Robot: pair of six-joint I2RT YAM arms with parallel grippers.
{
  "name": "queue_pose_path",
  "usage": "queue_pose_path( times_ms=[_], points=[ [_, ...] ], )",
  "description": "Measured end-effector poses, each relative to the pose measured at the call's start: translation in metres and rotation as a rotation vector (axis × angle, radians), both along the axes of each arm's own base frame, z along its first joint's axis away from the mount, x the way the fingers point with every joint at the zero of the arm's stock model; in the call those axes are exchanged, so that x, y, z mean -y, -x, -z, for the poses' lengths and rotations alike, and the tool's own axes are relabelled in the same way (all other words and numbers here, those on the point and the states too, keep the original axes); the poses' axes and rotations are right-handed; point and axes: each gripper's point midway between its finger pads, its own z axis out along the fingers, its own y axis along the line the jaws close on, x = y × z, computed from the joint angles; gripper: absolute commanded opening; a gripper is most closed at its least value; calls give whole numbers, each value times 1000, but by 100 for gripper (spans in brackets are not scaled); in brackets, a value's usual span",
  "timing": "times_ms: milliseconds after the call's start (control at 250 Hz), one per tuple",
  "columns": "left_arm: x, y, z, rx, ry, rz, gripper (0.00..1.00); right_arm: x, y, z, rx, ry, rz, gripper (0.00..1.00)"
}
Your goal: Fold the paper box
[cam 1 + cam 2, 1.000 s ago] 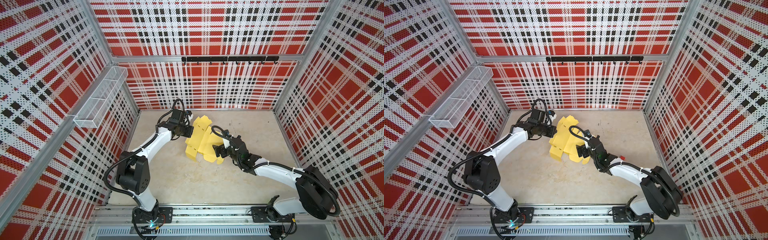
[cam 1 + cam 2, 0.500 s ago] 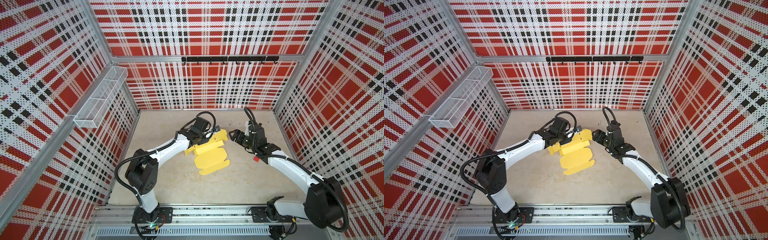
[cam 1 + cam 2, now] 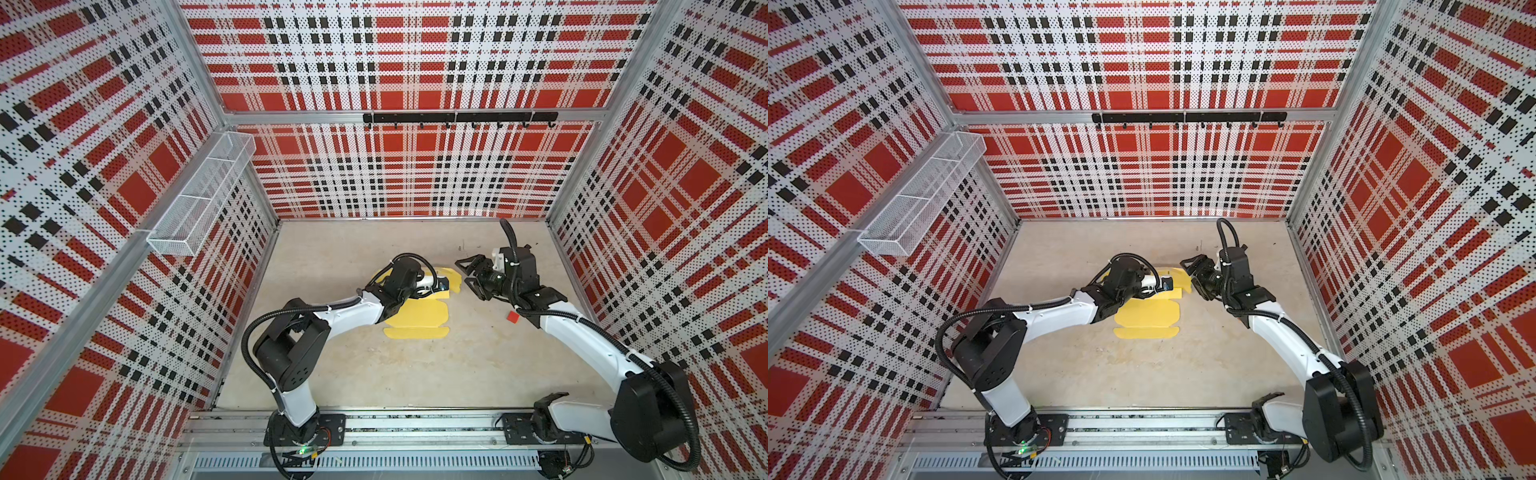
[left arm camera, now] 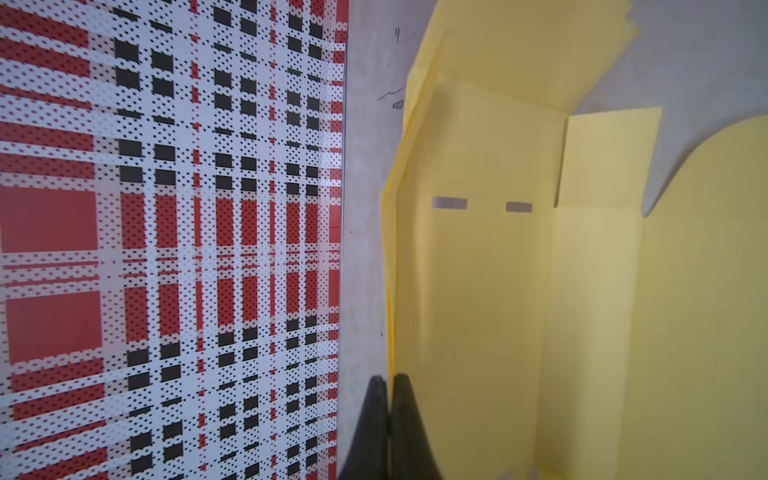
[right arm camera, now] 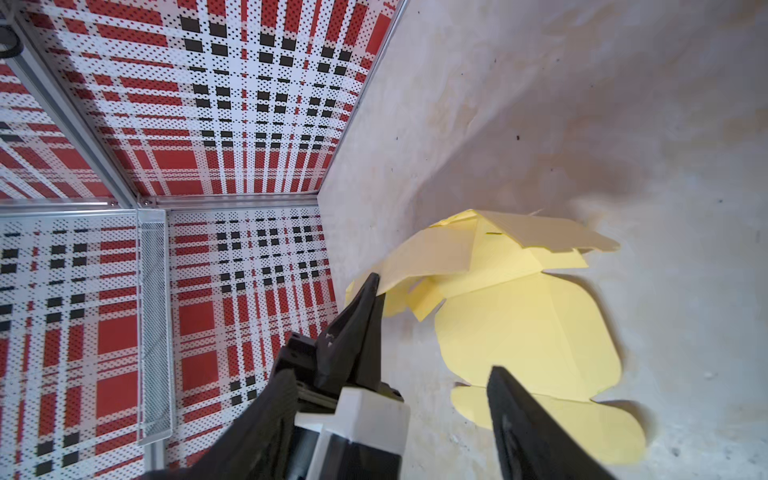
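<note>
Two states | left pincer (image 4: 388, 380) clamped on paper box (image 4: 478, 291) edge | right pincer (image 5: 433, 323) spread, beside it

No words, labels, brands or numbers can be read; only small dark scribbles (image 4: 392, 94) on the table (image 4: 365, 232) beside the paper box (image 4: 478, 291), too unclear to read

Six things, five kinds
One yellow paper box (image 3: 419, 316) and one small red square (image 3: 513, 317) on the floor — two arms, left arm (image 3: 345, 309) and right arm (image 3: 582, 336); one wire basket (image 3: 199, 199) on the left wall, one black hook rail (image 3: 415, 117) on the far wall.
</note>
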Motion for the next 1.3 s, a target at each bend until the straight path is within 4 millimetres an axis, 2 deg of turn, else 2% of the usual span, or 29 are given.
queue_pose_path(
  times_ms=[112,280,536,828,1052,1301],
  points=[
    [4,-2,-9,49,25,10,0,-5,-3,2,-18,-52,6,73],
    [6,-3,-15,83,50,4,0,-13,-8,18,-74,-90,9,71],
    [11,6,5,71,36,16,0,-25,-19,48,-155,-107,3,63],
    [17,6,23,93,26,16,0,-38,-33,58,-162,-141,1,54],
    [18,1,18,135,41,2,0,-41,-42,67,-179,-161,20,50],
    [19,-1,24,150,34,1,0,-44,-52,78,-199,-175,47,41]
  ],
)
